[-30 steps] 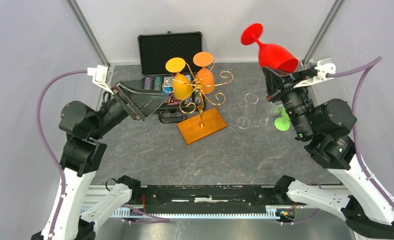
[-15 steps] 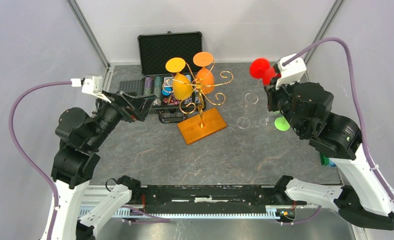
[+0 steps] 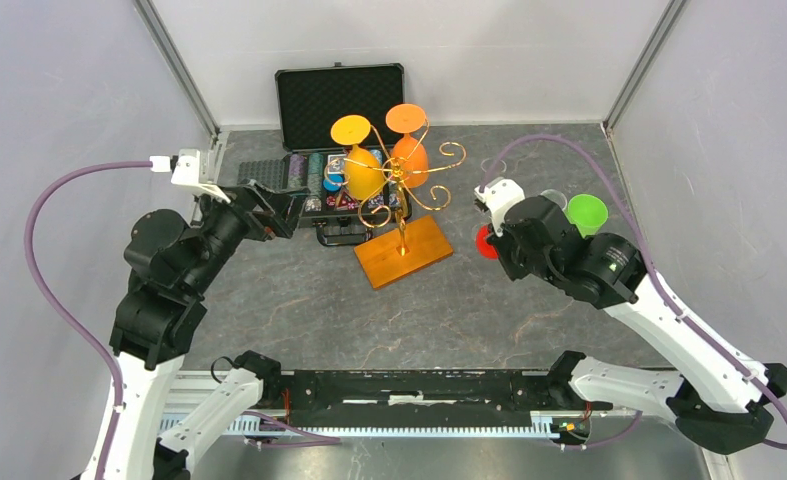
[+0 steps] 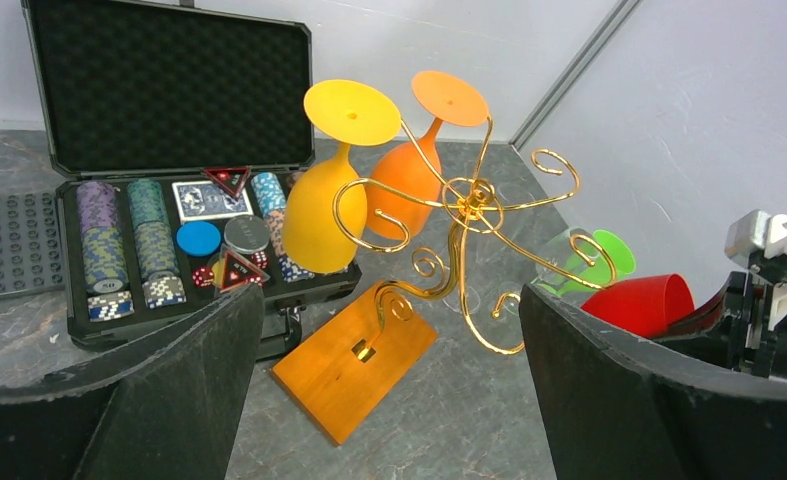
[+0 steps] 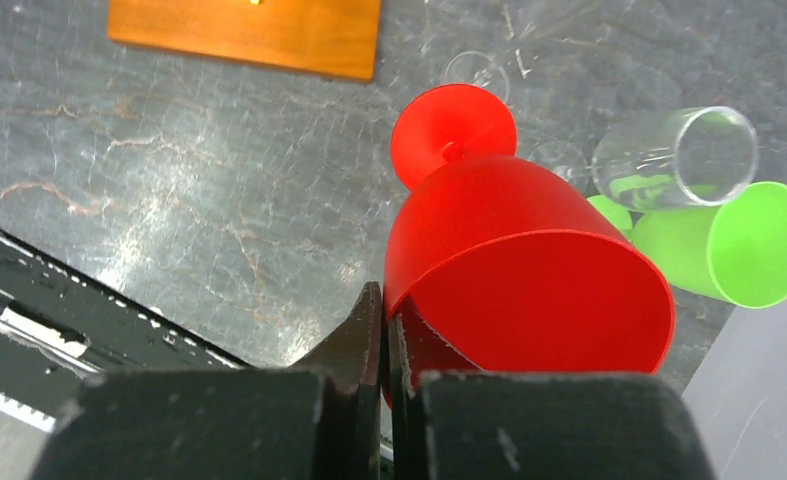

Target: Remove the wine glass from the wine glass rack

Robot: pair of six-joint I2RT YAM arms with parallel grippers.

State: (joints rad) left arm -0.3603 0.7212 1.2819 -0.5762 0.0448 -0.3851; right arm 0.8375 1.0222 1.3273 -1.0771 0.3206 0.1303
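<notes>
Two glasses on the wine glass rack [image 3: 406, 195] from above, a yellow glass [image 3: 361, 172] and an orange glass [image 3: 410, 157], hung foot-up mid-table in front of the black chip case [image 3: 339, 95]. Left of the rack, the left gripper [image 3: 274, 205], spread wide and empty. Right of the rack, the right gripper [image 3: 494, 238], low over the table with the red wine glass [image 3: 485, 243], clear of the rack, near a green glass [image 3: 587, 213]. Left wrist: faces the rack between parted fingers, touches nothing. Right wrist: pinches the red bowl's rim between closed jaws, foot toward the tabletop; beside the green one, a clear glass [image 5: 679, 155] standing upright.
</notes>
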